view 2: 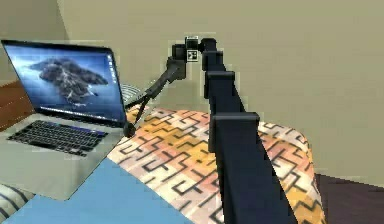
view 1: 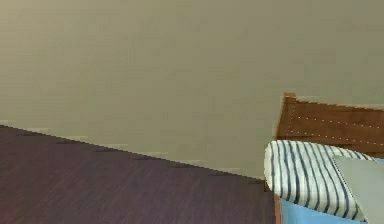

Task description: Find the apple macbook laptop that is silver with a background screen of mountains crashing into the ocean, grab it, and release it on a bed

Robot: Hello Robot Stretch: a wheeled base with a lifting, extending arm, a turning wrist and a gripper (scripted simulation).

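Silver laptop point(view 2: 60, 120) at the arm side view's left, lid raised, screen point(view 2: 65, 75) lit with a dark rocky mass against blue water and sky, black keyboard point(view 2: 52, 133) facing up. Placed over the bed point(view 2: 130, 205) toward its head end, above the plain blue sheet, with one corner of the base near a striped pillow. Hard to say whether resting on the sheet or lifted just clear of it.

Gripper point(view 2: 131, 124) right at the laptop's right edge, thin fingers point(view 2: 150, 98) slanting down toward the hinge side. Cannot tell whether holding the laptop or merely beside it, and cannot tell the set of the fingers. Behind them, two white squares point(view 2: 188, 50) at the far end of the dark arm point(view 2: 235, 140), rising from the bottom edge across the bed.

Patterned blanket point(view 2: 185, 150) in orange, black and white over the bed's foot half, just beside the laptop's right side.

In the forward view, at the right edge: brown wooden headboard point(view 1: 330, 120), striped pillow point(view 1: 305, 170) against it. Elsewhere, plain beige wall point(view 1: 150, 70) and dark wood floor point(view 1: 100, 185).
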